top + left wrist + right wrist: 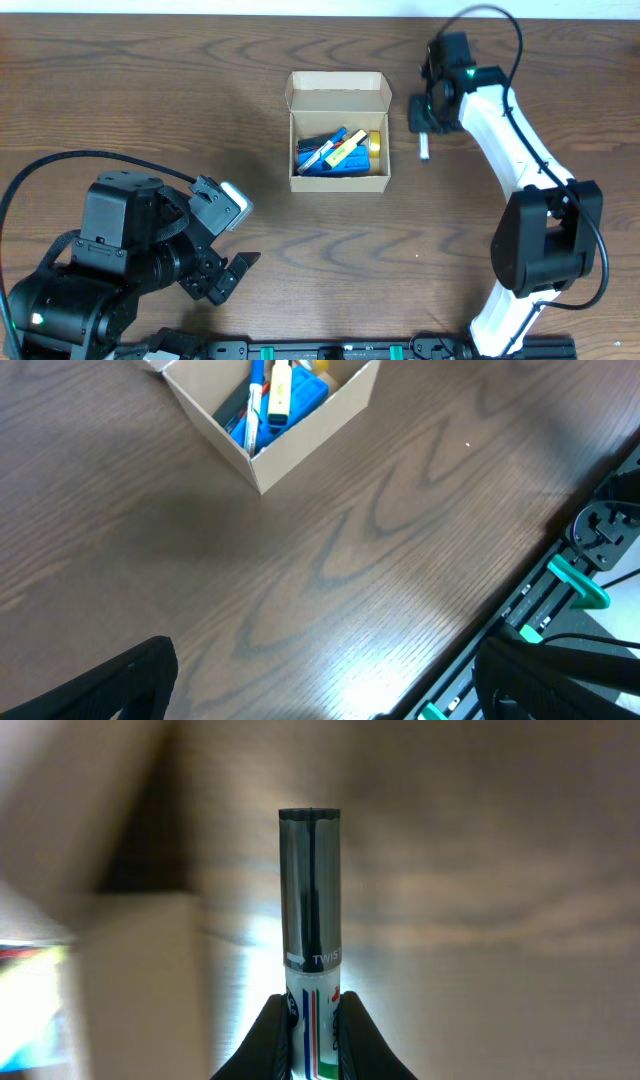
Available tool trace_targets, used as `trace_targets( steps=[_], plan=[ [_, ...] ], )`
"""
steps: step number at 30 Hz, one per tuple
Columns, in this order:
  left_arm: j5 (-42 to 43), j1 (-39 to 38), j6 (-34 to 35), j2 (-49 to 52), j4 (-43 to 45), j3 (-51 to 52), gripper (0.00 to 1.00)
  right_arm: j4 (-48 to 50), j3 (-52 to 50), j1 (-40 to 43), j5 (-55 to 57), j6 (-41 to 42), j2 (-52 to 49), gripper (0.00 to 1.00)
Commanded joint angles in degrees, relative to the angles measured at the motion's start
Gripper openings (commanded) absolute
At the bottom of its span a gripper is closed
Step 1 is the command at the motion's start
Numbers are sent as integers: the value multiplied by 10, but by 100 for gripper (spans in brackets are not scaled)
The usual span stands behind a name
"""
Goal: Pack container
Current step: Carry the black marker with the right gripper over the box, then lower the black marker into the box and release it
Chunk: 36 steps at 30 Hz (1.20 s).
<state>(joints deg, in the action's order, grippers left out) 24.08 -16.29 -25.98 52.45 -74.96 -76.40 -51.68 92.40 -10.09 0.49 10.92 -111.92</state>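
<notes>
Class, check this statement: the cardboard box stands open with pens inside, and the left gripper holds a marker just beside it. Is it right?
One slip: it is the right gripper that holds the marker, as the right wrist view shows; the left gripper is open and empty. The cardboard box does stand open with pens inside.

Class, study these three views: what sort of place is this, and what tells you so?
Probably a robotics lab bench. A left arm and a right arm stand at a wood-grain table, a rail with green clamps lines its edge, and the container holds pens.
</notes>
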Motion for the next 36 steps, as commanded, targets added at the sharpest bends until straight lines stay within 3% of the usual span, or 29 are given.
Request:
trace_targets(
  steps=[1,10,24,29,36],
  plan=[
    [10,-2,-6,0,-2,2,95,-7,56,-38,-36,-62,1,1],
    [10,-2,-6,0,-2,2,95,-6,95,-135,-40,-227,0,1],
    [10,-2,-6,0,-2,2,95,-42,49,-200,-130,-737,-10,2],
    [10,-2,-6,0,-2,2,95,-43,35,-199,-130,-802,-25,2],
    [10,-2,-6,0,-2,2,95,-28,35,-198,-127,-805,-50,5]
  ],
)
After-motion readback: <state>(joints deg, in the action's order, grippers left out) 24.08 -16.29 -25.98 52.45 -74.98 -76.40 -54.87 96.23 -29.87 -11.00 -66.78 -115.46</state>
